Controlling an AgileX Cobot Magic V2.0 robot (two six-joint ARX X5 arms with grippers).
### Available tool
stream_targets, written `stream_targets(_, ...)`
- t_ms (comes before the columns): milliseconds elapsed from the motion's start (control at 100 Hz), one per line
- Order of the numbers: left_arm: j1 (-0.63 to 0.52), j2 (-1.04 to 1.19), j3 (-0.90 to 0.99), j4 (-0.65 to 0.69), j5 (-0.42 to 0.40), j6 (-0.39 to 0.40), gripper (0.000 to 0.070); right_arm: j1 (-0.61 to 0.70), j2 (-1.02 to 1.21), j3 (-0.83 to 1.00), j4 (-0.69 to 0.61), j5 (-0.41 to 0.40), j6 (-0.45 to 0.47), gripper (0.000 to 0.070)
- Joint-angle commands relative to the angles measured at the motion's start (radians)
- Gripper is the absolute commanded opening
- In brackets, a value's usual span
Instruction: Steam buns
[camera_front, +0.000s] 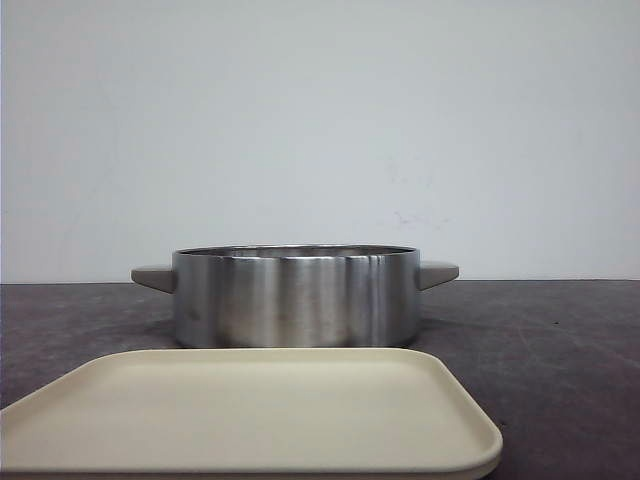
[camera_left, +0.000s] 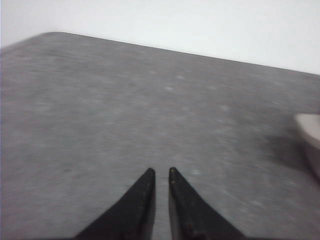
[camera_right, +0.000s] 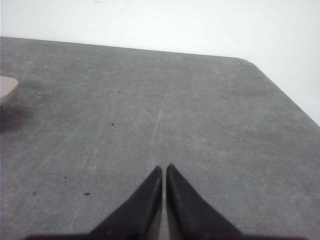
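Note:
No buns show in any view. A steel pot (camera_front: 296, 297) with two grey side handles stands in the middle of the dark table; its inside is hidden from this low angle. Neither arm appears in the front view. My left gripper (camera_left: 161, 171) hovers over bare table with its black fingers nearly together and nothing between them. The pot's handle (camera_left: 309, 127) is at the edge of that view. My right gripper (camera_right: 164, 167) is shut over bare table, holding nothing. The other pot handle (camera_right: 7, 86) is just in sight.
A cream rectangular tray (camera_front: 250, 410) lies in front of the pot, at the table's near edge, with nothing seen on it. A white wall rises behind the table. The table's rounded far corners show in both wrist views.

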Motion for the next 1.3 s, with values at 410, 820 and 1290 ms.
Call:
stream_targets(410, 0.002, 0.0, -0.017, -0.004, 0.066, 0.034, 0.0, 0.001, -0.001, -0.003, 0.007, 0.0, -0.003, 0.0007)
stream_targets(820, 0.002, 0.0, -0.017, -0.004, 0.066, 0.034, 0.0, 0.001, -0.001, -0.003, 0.007, 0.0, -0.003, 0.0007)
stream_targets(1290, 0.002, 0.0, -0.017, -0.004, 0.066, 0.034, 0.0, 0.001, -0.001, -0.003, 0.007, 0.0, -0.003, 0.0007)
